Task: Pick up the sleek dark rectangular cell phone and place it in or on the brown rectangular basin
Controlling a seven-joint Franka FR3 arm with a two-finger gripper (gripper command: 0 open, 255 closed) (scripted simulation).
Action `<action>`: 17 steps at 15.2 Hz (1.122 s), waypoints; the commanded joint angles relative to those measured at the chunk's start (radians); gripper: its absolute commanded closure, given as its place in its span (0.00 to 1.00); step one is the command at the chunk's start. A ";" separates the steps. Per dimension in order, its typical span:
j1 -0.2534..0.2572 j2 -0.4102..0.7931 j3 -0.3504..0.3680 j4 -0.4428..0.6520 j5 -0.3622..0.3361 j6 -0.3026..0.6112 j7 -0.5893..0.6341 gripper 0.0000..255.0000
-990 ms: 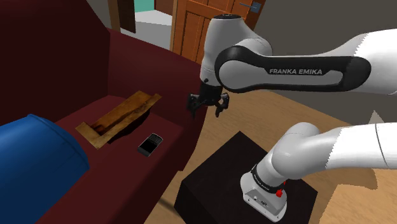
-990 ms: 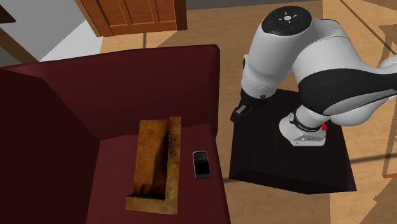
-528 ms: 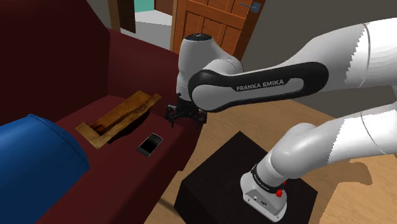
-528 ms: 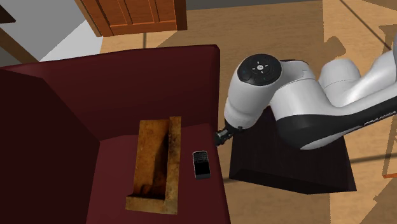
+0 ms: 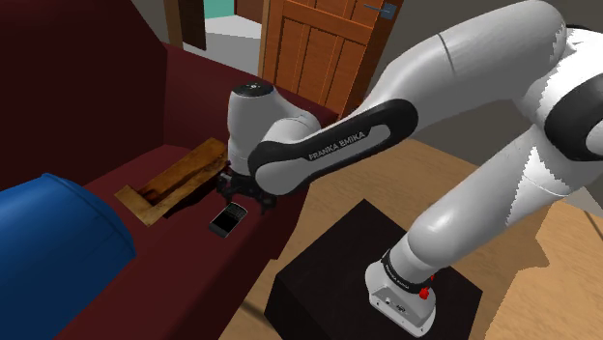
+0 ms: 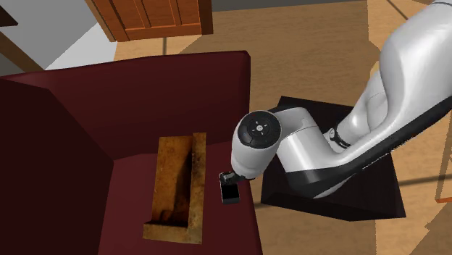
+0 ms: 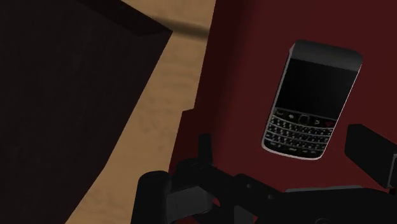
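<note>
Shoulder view: phone (image 5: 228,218) beside brown basin (image 5: 177,175)

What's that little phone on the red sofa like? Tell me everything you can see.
The phone is a dark slab with rounded corners and a silvery rim: a blank black screen above a keyboard of tiny keys. It lies flat, face up, on the dark red sofa seat, beside but apart from the brown basin.
</note>
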 commanded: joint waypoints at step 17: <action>0.037 0.350 -0.032 0.108 -0.366 0.165 0.392 0.00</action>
